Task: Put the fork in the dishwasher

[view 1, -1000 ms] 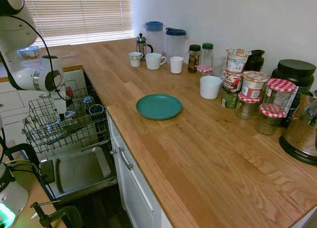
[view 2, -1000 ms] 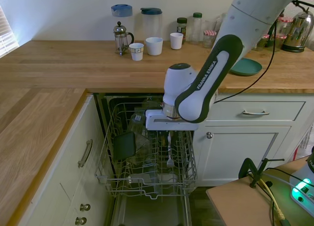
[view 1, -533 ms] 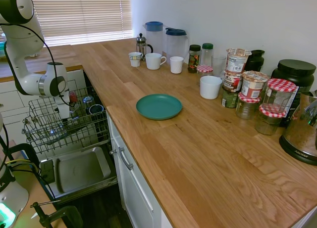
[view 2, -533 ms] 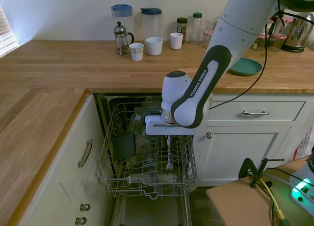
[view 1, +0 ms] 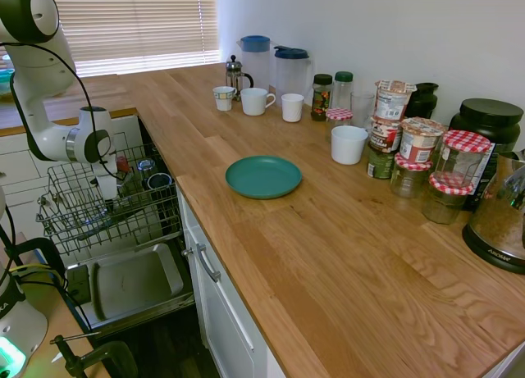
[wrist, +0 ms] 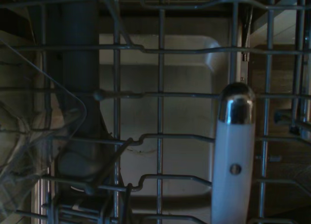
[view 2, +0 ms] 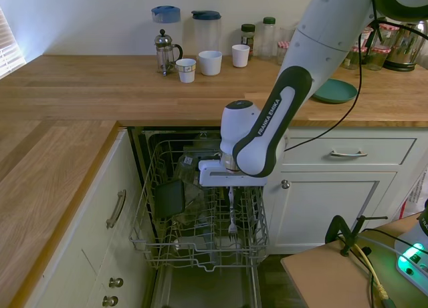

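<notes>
The dishwasher (view 2: 200,254) has its grey wire rack (view 2: 157,244) pulled out above the smooth steel-lined door (view 1: 131,281). The slim fork (view 2: 232,214) hangs upright, pale handle up, thin metal tines down among the wires, directly beneath the jaws (view 2: 231,189), which are clamped on its handle. A wooden bench (view 2: 100,87) runs alongside.

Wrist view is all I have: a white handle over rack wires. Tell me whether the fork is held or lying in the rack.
Observer: Held. In the second exterior view the fork hangs upright from the gripper.
Operator: Give me its lower end.
Observer: It is down among the wires of the dishwasher rack.
Operator: Report the door.
Observer: The first exterior view shows the dishwasher door dropped open below the pulled-out rack.
</notes>
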Motion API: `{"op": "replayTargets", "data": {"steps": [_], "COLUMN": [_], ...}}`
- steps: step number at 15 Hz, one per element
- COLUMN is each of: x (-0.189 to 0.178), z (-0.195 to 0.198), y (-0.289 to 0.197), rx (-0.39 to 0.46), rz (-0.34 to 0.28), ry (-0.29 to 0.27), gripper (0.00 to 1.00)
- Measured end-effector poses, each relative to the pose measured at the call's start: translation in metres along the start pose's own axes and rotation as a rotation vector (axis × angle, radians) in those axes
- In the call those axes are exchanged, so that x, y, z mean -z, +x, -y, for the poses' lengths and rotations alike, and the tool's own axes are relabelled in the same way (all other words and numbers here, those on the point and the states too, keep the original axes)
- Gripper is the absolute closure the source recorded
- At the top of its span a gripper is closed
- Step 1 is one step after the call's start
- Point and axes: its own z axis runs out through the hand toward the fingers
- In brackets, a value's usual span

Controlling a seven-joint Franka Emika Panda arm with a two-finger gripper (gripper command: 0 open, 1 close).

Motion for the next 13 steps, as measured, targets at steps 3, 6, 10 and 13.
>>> {"op": "replayTargets", "data": {"steps": [3, 6, 10, 13], "x": [0.0, 0.008, 0.055, 0.101], "z": [0.0, 0.003, -0.005, -0.021], "y": [0.0, -0.002, -0.009, -0.022], "rx": [0.001, 0.005, 0.019, 0.036], "rz": [0.002, 0.004, -0.01, -0.039], "ry": [0.004, 0.025, 0.076, 0.093], "gripper": [0.0, 0.0, 0.0, 0.0]}}
